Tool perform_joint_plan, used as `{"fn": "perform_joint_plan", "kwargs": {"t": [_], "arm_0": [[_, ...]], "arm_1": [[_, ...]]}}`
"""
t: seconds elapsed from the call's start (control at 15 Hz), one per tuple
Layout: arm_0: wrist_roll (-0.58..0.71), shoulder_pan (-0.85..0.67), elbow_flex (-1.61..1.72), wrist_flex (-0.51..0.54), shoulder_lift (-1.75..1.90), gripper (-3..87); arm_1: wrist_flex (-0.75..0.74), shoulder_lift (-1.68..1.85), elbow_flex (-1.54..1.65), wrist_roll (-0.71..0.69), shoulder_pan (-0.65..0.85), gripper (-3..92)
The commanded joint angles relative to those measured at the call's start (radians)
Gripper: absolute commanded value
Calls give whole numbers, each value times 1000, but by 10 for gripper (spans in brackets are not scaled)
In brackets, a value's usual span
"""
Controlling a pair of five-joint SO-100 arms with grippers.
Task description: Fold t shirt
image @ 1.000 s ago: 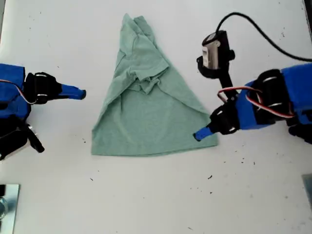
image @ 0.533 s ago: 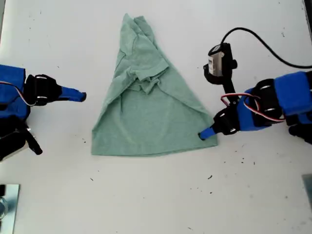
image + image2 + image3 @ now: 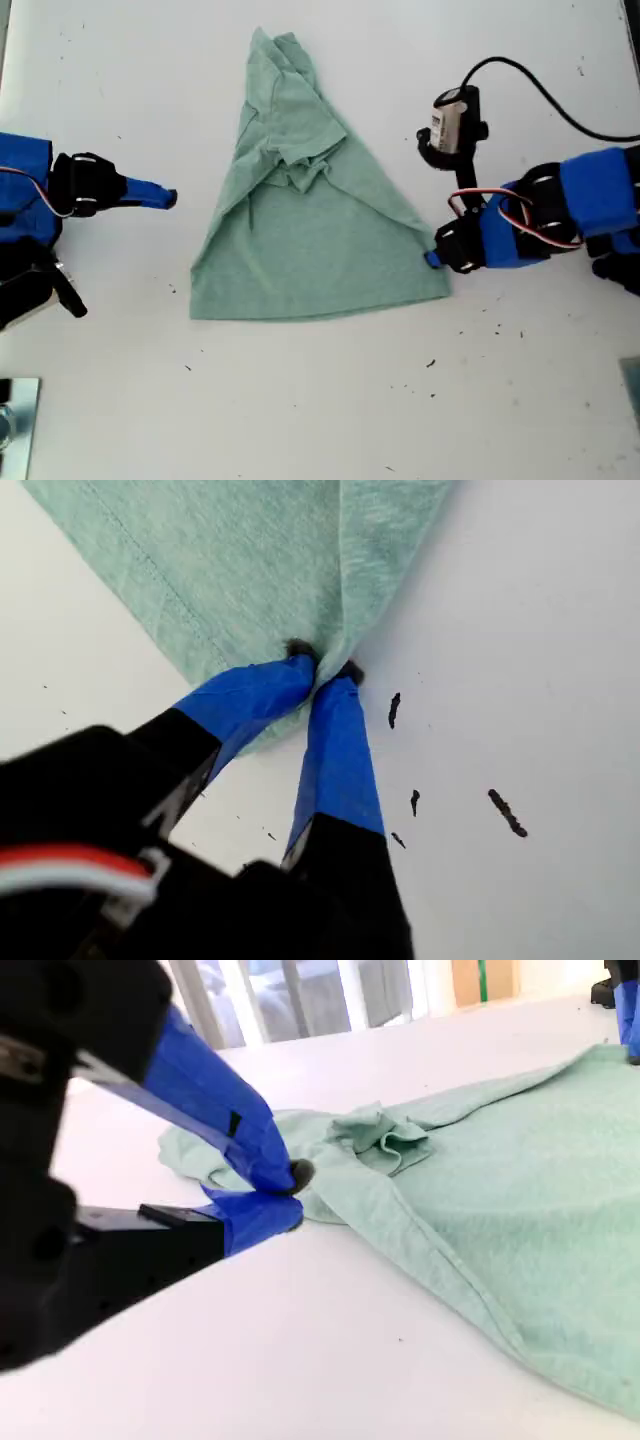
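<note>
My first tool [image 3: 325, 670] was clenched on the shirt's [image 3: 305, 225] corner, at about four o'clock of the cloth in the exterior view, its blue fingertips [image 3: 262, 688] pinching a raised fold. The shirt lay as a rough triangle mid-desk [image 3: 300, 400], hem at six o'clock, narrow end at twelve. My second tool [image 3: 285, 1190] sat at nine o'clock, apart from the cloth's edge, its tips nearly together and holding nothing. Bare desk ringed the shirt.

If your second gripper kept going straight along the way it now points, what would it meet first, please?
Probably the t shirt: my second gripper points across bare table toward its near folded edge, with nothing visible between. Its height above the table is unclear.
</note>
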Motion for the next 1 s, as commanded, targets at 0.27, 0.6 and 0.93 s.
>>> {"fn": "perform_joint_plan", "kwargs": {"t": [0.27, 0.6, 0.93], "arm_0": [[3, 17, 14, -8, 3, -2], [6, 12, 15, -8, 5, -2], [8, 8, 15, -8, 6, -2]], "arm_1": [[597, -14, -575, -106, 2, 22], [877, -276, -1069, -166, -14, 22], [609, -419, -1397, -218, -63, 22]]}}
